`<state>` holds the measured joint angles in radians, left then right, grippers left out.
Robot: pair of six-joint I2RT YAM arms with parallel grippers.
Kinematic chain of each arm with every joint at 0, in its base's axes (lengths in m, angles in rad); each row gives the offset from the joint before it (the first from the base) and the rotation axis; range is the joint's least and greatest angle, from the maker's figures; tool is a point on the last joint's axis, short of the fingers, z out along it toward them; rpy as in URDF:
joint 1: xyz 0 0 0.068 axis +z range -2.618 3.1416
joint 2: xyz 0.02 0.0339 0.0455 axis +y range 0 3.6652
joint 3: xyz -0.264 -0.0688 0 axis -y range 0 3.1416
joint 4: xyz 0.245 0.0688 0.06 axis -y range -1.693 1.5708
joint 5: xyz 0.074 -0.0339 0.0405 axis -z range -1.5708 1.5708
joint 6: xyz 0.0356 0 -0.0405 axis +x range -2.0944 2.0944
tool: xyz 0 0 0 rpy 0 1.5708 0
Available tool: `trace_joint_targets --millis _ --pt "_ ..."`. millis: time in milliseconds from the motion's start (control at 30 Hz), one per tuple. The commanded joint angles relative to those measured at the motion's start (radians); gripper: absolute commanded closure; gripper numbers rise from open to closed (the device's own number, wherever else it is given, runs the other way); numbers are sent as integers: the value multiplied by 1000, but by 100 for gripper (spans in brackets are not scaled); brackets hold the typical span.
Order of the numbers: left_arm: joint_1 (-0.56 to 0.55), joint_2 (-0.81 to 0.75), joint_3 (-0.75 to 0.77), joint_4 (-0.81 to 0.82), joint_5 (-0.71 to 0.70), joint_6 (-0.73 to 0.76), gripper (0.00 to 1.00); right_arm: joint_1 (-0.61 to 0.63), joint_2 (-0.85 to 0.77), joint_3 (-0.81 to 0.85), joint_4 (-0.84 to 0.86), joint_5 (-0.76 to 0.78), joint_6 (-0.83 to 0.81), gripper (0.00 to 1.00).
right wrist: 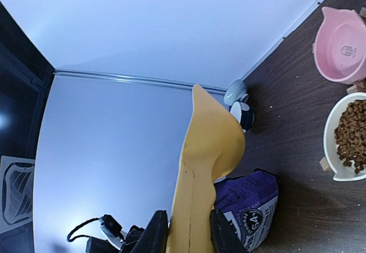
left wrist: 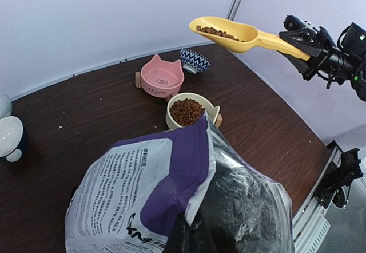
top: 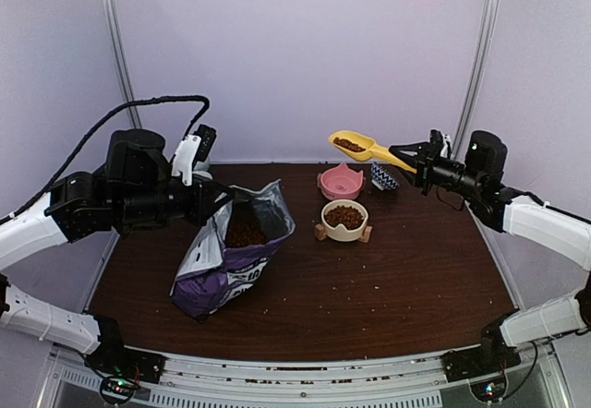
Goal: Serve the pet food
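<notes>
- The pet food lies as a brown heap in a cream bowl standing a little right of the middle of the tabletop, toward the far edge.
- A smaller portion of the same kibble sits in the cup of a yellow scoop, which is raised in the air above the far edge and held roughly level.
- More kibble shows inside the open mouth of a purple bag with a white printed label. The bag stands leaning on the left half of the tabletop, its mouth facing the bowls.
- The left end effector is closed on the upper edge of the purple bag. In the left wrist view its dark fingers pinch a fold of the bag.
- The right end effector is clamped on the handle of the yellow scoop. In the right wrist view a finger presses each side of the handle.
- A pink bowl with cat ears stands just beyond the cream bowl, nearer the far edge, with no kibble in it.
- A small zigzag-patterned bowl stands just to the right of the pink bowl.
- Loose crumbs are scattered over the dark tabletop.
</notes>
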<state>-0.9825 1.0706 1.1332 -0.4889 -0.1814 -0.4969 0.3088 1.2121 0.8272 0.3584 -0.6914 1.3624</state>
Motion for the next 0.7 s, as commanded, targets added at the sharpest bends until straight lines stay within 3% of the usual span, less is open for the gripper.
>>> trace_joint_targets --millis 0,300,667 --pt "7 -41 6 109 -18 -6 100 -50 55 28 -9 31 -66 100" --pt "7 -37 5 102 -18 -3 100 -91 223 108 -28 29 -123 100" --pt "8 -28 14 95 -22 11 100 -93 375 266 -201 76 -276 100"
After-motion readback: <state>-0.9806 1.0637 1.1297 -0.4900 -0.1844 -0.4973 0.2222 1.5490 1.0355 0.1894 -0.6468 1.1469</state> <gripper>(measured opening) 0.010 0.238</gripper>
